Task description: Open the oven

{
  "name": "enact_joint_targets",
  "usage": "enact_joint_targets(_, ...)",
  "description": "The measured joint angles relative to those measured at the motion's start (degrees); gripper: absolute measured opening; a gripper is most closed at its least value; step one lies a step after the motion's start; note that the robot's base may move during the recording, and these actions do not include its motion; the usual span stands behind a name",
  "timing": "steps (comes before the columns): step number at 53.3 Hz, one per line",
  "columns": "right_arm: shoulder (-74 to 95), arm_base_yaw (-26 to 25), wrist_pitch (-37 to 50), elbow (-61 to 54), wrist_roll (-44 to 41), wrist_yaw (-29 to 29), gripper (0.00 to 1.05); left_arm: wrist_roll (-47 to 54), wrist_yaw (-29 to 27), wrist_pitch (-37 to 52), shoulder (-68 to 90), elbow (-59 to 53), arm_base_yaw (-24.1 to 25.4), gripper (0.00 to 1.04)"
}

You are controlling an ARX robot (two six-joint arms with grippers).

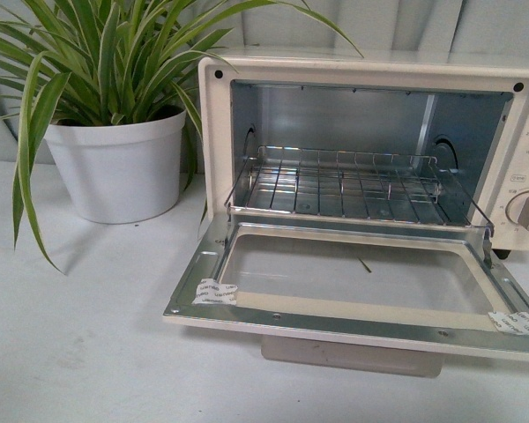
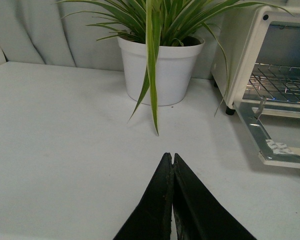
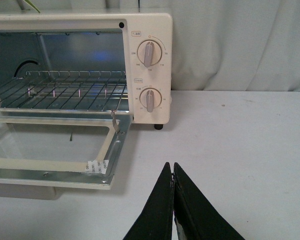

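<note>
Cream-white and boxy, the oven [image 1: 370,150] stands toward the desk's [image 1: 79,352] back right corner, its door [image 1: 353,295] already dropped flat toward the front edge, so the task looks done. A wire rack [image 1: 344,185] sits slid partly forward inside. The door is probably stiff on its hinges and its glass pane fragile; the pale bar handle [image 1: 353,357] under the front lip is the sound place to hold, not the glass. A potted plant [image 1: 115,159] stands just beside the oven, toward the back left. Both the left end effector [image 2: 170,159] and right end effector [image 3: 171,167] hover over bare desk, fingers pressed together, empty.
</note>
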Motion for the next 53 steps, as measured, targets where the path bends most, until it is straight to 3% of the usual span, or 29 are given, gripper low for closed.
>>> enact_joint_targets(4, 0.00, 0.00, 0.00, 0.00, 0.00, 0.00, 0.01, 0.07, 3.28, -0.70, -0.63, 0.00, 3.26, 0.04)
enact_joint_targets(6, 0.00, 0.00, 0.00, 0.00, 0.00, 0.00, 0.01, 0.20, 8.94, -1.29, -1.14, 0.00, 7.15, 0.04)
enact_joint_targets(10, 0.00, 0.00, 0.00, 0.00, 0.00, 0.07, 0.01, 0.20, 10.54, -1.40, -1.31, 0.00, 11.58, 0.04)
enact_joint_targets(33, 0.00, 0.00, 0.00, 0.00, 0.00, 0.02, 0.01, 0.20, 11.21, -1.40, -1.33, 0.00, 11.89, 0.04)
enact_joint_targets(40, 0.00, 0.00, 0.00, 0.00, -0.07, 0.00, 0.22, 0.20, 11.23, -1.40, -1.33, 0.00, 11.89, 0.28)
enact_joint_targets(53, 0.00, 0.00, 0.00, 0.00, -0.07, 0.00, 0.82, 0.20, 11.23, -1.40, -1.33, 0.00, 11.89, 0.87)
